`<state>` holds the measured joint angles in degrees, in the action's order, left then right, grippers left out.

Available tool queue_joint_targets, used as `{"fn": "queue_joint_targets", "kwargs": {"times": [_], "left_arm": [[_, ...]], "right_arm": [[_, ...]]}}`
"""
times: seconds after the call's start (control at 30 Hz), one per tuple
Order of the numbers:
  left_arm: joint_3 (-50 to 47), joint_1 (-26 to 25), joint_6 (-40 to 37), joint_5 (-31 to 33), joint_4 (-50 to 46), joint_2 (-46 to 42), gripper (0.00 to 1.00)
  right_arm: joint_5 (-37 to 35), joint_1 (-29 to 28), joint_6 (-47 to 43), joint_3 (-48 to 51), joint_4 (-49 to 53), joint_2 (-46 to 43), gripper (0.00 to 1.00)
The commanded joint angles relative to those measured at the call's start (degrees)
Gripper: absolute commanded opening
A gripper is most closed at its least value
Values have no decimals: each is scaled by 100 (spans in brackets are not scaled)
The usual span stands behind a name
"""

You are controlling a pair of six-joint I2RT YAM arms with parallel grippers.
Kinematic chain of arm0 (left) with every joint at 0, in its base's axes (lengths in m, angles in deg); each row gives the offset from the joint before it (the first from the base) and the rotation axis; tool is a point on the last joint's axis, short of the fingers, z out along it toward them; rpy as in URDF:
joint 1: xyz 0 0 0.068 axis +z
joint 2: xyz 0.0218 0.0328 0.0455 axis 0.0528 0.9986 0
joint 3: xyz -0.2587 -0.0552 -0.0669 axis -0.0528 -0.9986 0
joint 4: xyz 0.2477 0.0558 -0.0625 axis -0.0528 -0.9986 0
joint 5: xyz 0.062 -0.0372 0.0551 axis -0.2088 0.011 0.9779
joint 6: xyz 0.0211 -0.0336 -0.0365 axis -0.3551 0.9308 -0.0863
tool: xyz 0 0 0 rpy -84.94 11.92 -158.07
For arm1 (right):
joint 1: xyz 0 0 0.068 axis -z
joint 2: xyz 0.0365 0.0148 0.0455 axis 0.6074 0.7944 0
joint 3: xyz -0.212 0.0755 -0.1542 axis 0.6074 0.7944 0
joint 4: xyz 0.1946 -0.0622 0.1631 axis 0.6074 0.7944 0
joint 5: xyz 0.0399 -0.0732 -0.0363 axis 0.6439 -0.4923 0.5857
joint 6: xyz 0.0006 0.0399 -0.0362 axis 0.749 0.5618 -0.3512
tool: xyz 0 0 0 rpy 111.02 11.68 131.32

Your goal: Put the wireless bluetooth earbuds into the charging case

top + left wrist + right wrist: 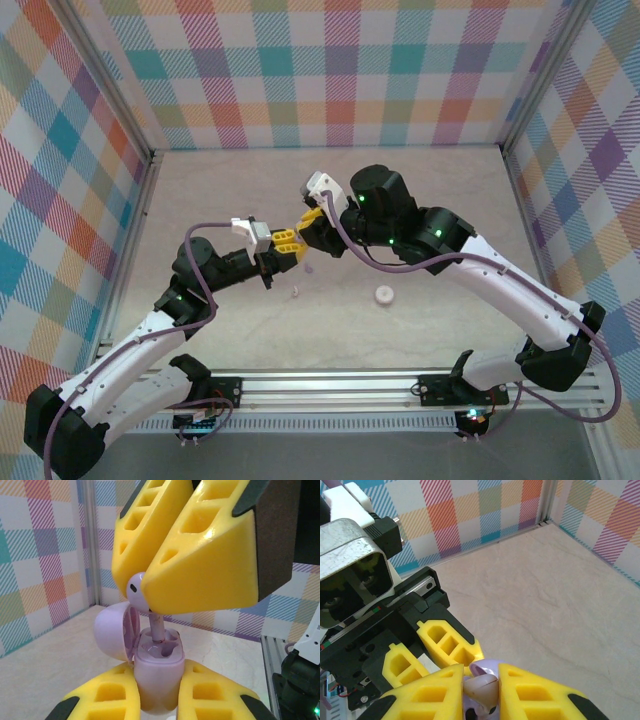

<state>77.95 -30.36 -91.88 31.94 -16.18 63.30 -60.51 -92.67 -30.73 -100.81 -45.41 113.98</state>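
Note:
My left gripper [159, 672] is shut on the upright pale purple charging case [156, 682], whose lid [112, 632] hangs open to the left. From above, my right gripper [481, 676] is shut on a pale purple earbud [135, 589], whose stem [157, 629] reaches down into one of the case's sockets. The same earbud [492, 690] is pinched between the yellow fingers in the right wrist view. In the top view the two grippers meet above the middle of the table, left gripper [283, 243] against right gripper [312, 228], and they hide the case.
A tiny white earbud [296, 292] lies on the table just below the grippers. Another tiny pale piece [309, 267] lies close by. A small white round disc [381, 295] sits to the right. Plaid walls enclose the table on three sides.

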Motion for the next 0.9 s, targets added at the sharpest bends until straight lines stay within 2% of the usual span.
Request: {"fn": "queue_joint_targets", "kwargs": {"times": [0.0, 0.3, 0.73, 0.87], "left_arm": [[6, -80, -86, 72, 218, -106, 0], [7, -93, -53, 171, 280, -34, 0], [-11, -98, -41, 393, 277, -116, 0], [-11, -98, -15, 416, 383, -117, 0]], "right_arm": [[-39, -57, 181, -14, 45, 33, 22], [-19, -138, 414, 114, -19, 61, 22], [-421, -206, 476, 139, 295, 45, 22], [-302, -222, 768, 285, 208, 95, 28]]}}
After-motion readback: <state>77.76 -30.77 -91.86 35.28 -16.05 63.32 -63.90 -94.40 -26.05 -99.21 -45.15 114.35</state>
